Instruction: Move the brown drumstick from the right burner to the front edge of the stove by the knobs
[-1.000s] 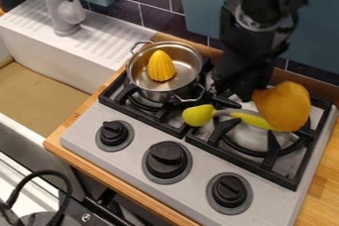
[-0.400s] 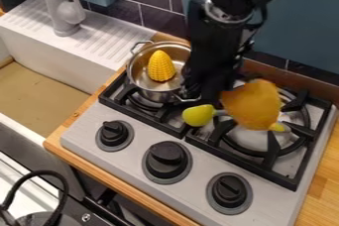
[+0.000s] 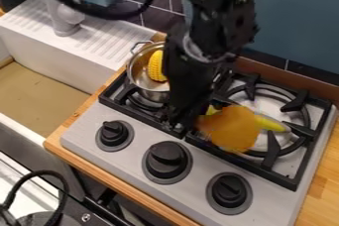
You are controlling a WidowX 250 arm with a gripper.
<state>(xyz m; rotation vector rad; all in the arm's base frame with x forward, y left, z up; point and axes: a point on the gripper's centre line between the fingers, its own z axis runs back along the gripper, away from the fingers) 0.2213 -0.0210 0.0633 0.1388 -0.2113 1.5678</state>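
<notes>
Orange object (image 3: 232,129) outside pot (image 3: 138,74) with corn (image 3: 156,66)

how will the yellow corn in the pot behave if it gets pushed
The corn may well roll or tip, as its body is rounded and tapered. It is probably stiff, given its plump, full shape. Its bumpy surface should offer some grip.

We see the black end effector (image 3: 180,122) only as a dark blur. Its black arm (image 3: 198,61), cut off above, hides the right part of the silver metal pot (image 3: 138,74) and ridged yellow corn cob (image 3: 156,66). A blurred, rounded orange object (image 3: 233,129) partly covers a smooth yellow thing (image 3: 272,124).
</notes>
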